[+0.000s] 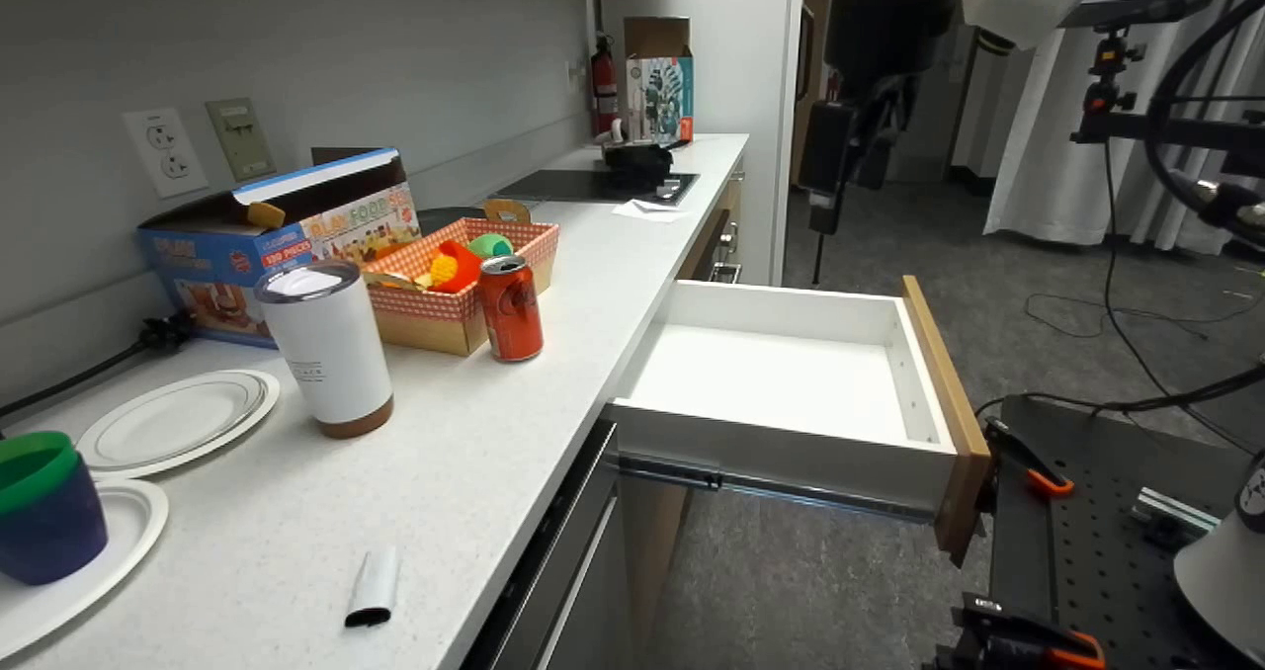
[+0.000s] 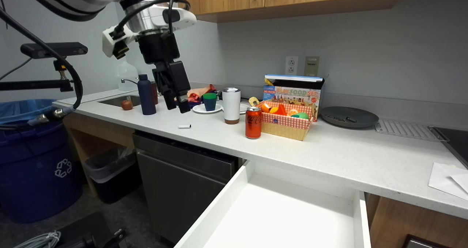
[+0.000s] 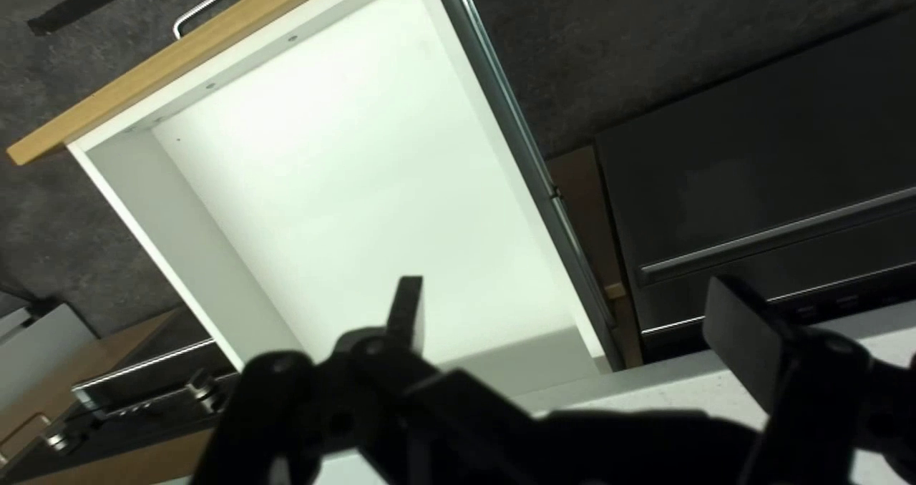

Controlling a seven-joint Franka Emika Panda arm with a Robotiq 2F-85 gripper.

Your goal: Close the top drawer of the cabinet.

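The top drawer (image 1: 781,374) is pulled far out from the cabinet (image 1: 593,255). Its white inside holds nothing visible, and it also shows in an exterior view (image 2: 292,211) and the wrist view (image 3: 358,170). Its tan wood front panel (image 1: 944,383) faces away from the countertop (image 2: 329,160). A slim metal handle (image 3: 218,2) on that panel shows in the wrist view. My gripper (image 1: 840,196) is raised above the drawer, apart from it. It points down in both exterior views (image 2: 178,105). In the wrist view its fingers (image 3: 565,302) are wide apart with nothing between them.
A red can (image 1: 511,309), a white tumbler (image 1: 331,354), a checkered basket (image 1: 425,324) and a play food box (image 2: 292,92) stand on the countertop. A dark dishwasher (image 2: 175,189) is beside the drawer. A black mounting table (image 1: 1107,532) is close to the drawer front.
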